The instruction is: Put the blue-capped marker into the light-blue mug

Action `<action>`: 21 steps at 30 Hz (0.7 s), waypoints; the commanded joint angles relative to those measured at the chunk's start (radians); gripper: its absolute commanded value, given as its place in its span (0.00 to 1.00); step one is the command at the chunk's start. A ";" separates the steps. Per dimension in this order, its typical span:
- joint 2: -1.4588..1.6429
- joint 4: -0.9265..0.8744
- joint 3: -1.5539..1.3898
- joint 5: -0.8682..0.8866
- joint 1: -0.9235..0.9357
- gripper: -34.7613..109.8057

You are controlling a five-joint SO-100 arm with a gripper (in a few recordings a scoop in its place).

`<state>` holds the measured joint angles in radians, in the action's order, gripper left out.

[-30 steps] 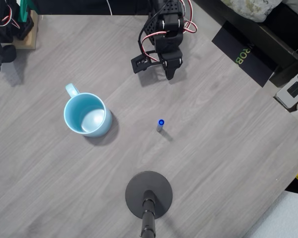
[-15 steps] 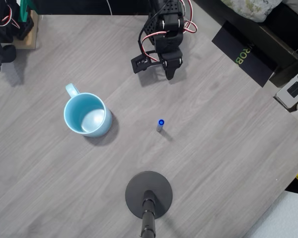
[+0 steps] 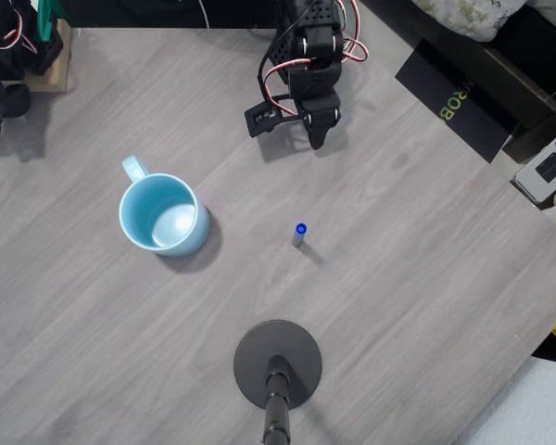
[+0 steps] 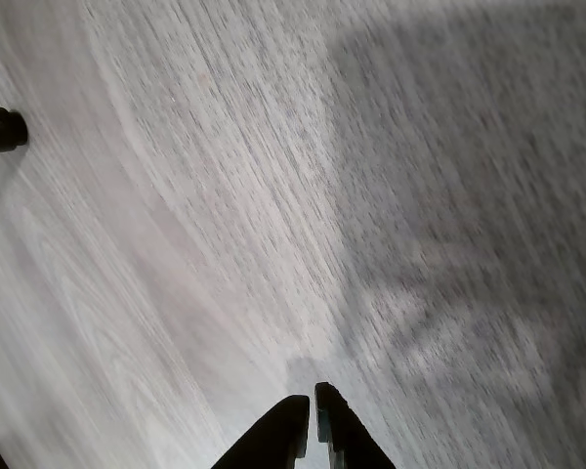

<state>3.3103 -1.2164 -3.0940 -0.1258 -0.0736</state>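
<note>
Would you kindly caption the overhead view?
Closed gripper hovers over bare table beyond upright blue-capped marker, right of the light-blue mug.

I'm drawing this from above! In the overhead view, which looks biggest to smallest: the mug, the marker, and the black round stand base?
1. The mug and the stand base look about alike across, so I won't rank those two.
2. The marker looks by far the smallest; it stands on end, showing mostly its blue cap.
</note>
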 commanded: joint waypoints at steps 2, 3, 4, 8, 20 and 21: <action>0.028 -0.017 -0.005 -0.003 -0.025 0.24; 0.028 -0.017 -0.005 -0.005 -0.038 0.24; 0.028 -0.017 -0.005 -0.005 -0.038 0.24; 0.028 -0.017 -0.005 -0.015 -0.028 0.24; 0.028 -0.018 -0.005 -0.087 -0.127 0.24; 0.028 -0.018 -0.005 -0.094 -0.127 0.24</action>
<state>3.3119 -1.2164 -3.0956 -0.2010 -0.1795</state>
